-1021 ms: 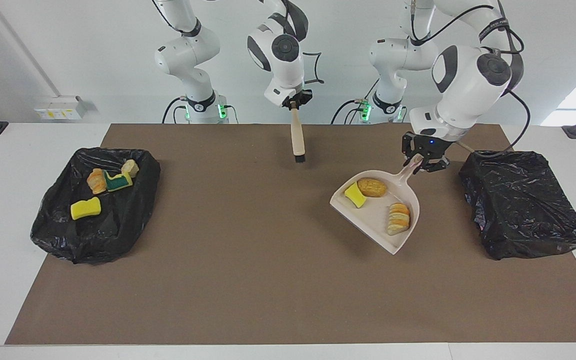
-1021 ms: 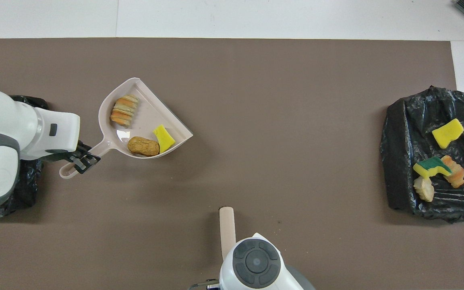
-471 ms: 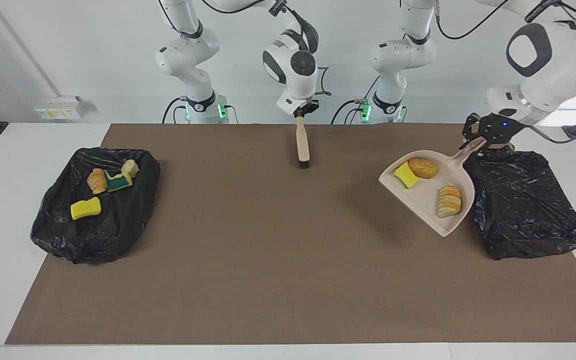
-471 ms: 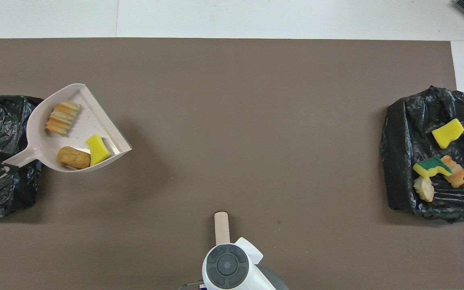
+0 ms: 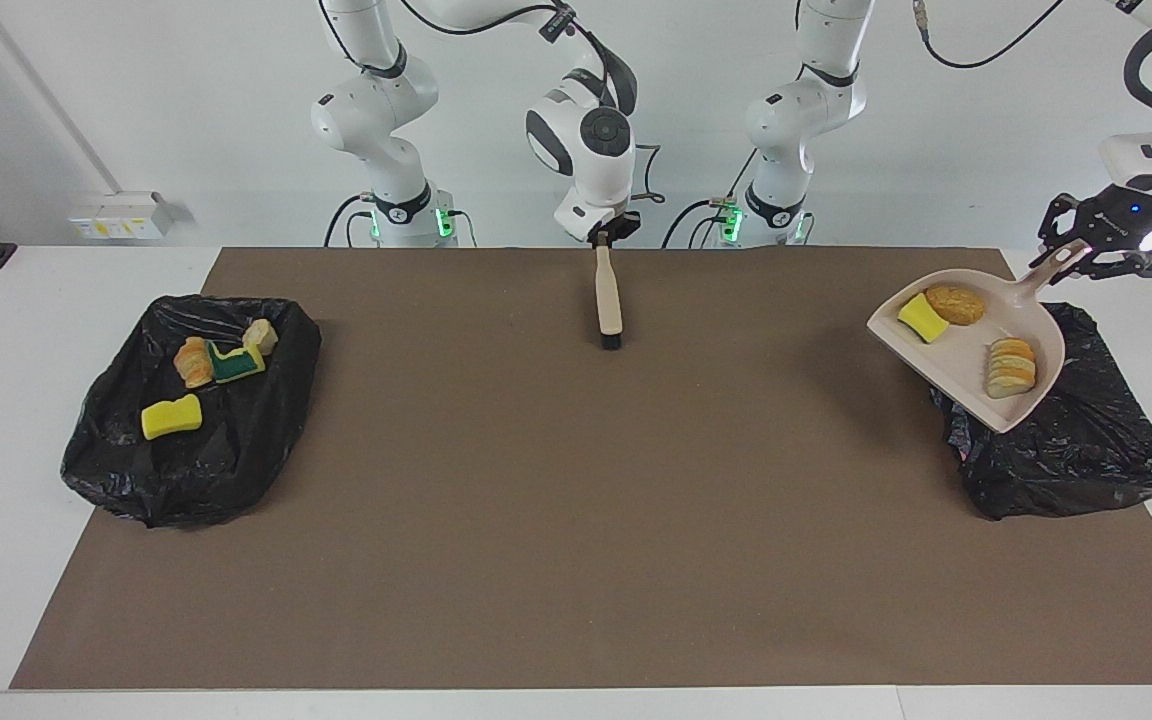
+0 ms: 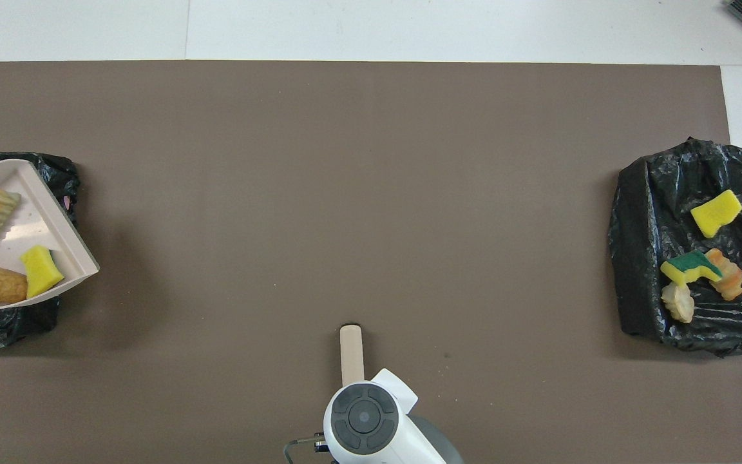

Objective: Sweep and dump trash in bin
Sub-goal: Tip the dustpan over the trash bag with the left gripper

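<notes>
My left gripper (image 5: 1086, 255) is shut on the handle of the beige dustpan (image 5: 966, 378) and holds it in the air, partly over the black-bagged bin (image 5: 1076, 450) at the left arm's end. In the pan lie a yellow sponge chunk (image 5: 923, 317), a bread roll (image 5: 956, 304) and a croissant (image 5: 1011, 367). The overhead view shows the pan (image 6: 29, 225) over that bin (image 6: 4, 319); the left gripper is out of that view. My right gripper (image 5: 603, 235) is shut on a wooden brush (image 5: 608, 295) that hangs bristles down over the mat, near the robots.
A second black-bagged bin (image 5: 186, 470) stands at the right arm's end. It holds a yellow sponge (image 5: 172, 416), a green-backed sponge (image 5: 236, 365), a croissant (image 5: 193, 361) and a small roll (image 5: 260, 335). A brown mat (image 5: 576, 520) covers the table.
My left gripper has lifted the loaded dustpan and carried it toward the left arm's end, from over the mat to over the bin. The right gripper with the brush has shifted slightly.
</notes>
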Available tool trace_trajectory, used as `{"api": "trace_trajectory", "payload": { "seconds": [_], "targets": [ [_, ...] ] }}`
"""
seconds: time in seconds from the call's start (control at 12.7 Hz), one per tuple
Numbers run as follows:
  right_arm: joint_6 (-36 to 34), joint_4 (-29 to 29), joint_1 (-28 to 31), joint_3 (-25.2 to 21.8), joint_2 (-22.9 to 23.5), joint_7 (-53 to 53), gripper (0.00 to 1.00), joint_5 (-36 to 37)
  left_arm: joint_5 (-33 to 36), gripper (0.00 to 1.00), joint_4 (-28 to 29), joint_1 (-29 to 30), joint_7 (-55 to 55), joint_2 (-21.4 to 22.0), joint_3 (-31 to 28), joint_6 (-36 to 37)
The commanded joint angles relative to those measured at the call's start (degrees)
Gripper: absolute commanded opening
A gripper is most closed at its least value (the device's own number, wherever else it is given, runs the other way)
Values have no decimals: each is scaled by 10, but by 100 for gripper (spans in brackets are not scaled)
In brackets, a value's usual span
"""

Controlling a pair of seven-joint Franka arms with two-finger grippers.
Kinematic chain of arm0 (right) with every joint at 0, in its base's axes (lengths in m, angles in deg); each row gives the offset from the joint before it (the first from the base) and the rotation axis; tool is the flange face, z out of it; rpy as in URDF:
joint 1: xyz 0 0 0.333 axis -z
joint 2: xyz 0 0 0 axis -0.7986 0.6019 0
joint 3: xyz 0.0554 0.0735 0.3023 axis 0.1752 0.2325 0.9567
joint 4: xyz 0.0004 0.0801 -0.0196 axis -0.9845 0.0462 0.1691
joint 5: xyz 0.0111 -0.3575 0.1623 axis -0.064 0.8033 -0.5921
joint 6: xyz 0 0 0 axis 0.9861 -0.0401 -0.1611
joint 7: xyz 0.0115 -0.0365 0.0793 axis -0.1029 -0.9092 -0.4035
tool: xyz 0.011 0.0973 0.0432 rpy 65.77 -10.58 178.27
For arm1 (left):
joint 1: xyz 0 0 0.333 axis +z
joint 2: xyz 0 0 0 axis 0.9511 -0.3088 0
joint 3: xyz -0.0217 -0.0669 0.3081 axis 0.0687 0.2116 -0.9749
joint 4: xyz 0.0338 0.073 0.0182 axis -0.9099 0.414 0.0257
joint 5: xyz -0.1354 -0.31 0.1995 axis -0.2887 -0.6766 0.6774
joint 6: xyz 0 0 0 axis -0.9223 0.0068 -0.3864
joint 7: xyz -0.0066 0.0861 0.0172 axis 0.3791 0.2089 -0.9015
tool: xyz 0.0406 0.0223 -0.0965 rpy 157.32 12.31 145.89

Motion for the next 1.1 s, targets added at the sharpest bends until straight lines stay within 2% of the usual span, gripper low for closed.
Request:
{"api": "trace_trajectory", "payload": {
  "seconds": [0.0, 0.16, 0.31, 0.47, 0.71, 0.86, 1.02],
  "targets": [
    [-6, -30, 13, 1, 20, -6, 99, 22, 35, 0, -50, 50, 45, -41, 8, -23],
    [-52, -64, 17, 2, 22, -1, 100, 69, 74, 0, -67, 62, 59, -65, 8, -78],
    [-103, -101, 36, 2, 14, 1, 100, 70, 122, 0, -67, 60, 59, -76, 8, -146],
    [-161, -146, 59, 2, 10, 10, 100, 74, 167, 0, -68, 57, 59, -81, 8, -181],
    [-221, -187, 82, -4, -8, 65, 100, 77, 236, 0, -66, 20, 59, -83, 13, -191],
    [-267, -219, 118, -3, -13, 113, 100, 87, 305, 0, -64, 0, 59, -81, 13, -191],
    [-310, -258, 143, -4, -13, 159, 100, 103, 335, 0, -63, -20, 59, -76, 13, -188]
  ]
}}
